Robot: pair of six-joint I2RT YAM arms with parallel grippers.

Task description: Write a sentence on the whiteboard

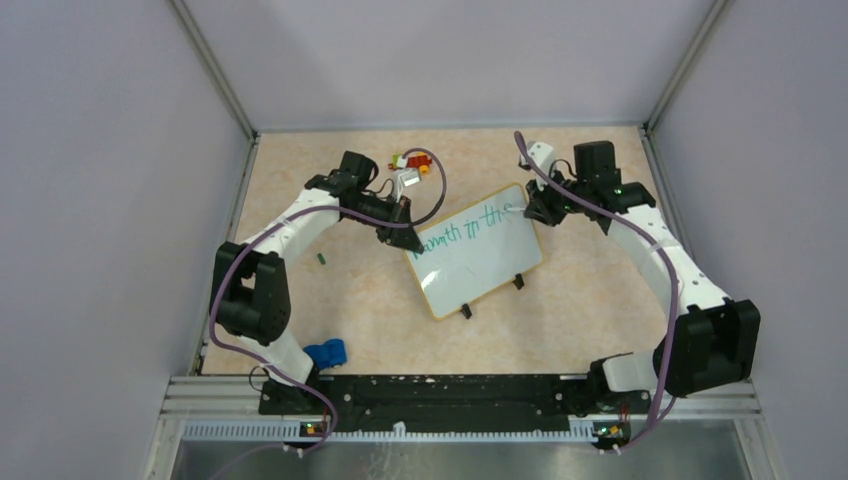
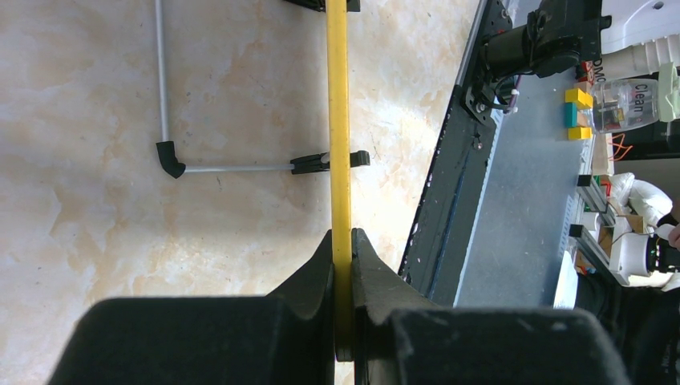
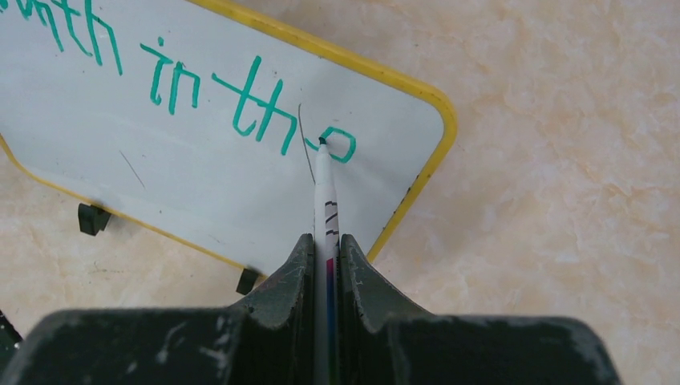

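Sitting centrally on the worktop (image 1: 340, 300), the whiteboard (image 1: 480, 262) had its left rim clamped in the left tool (image 2: 343, 241); the right tool (image 3: 325, 245), clamped on a marker (image 3: 325, 188), held its tip against the sentence (image 3: 172, 80).

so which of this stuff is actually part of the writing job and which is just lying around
In the job: whiteboard, green lettering, marker in the right claw, left claw clamped on the board's rim.
Lying about: blue object at the near left, small green piece, coloured bits behind the board.
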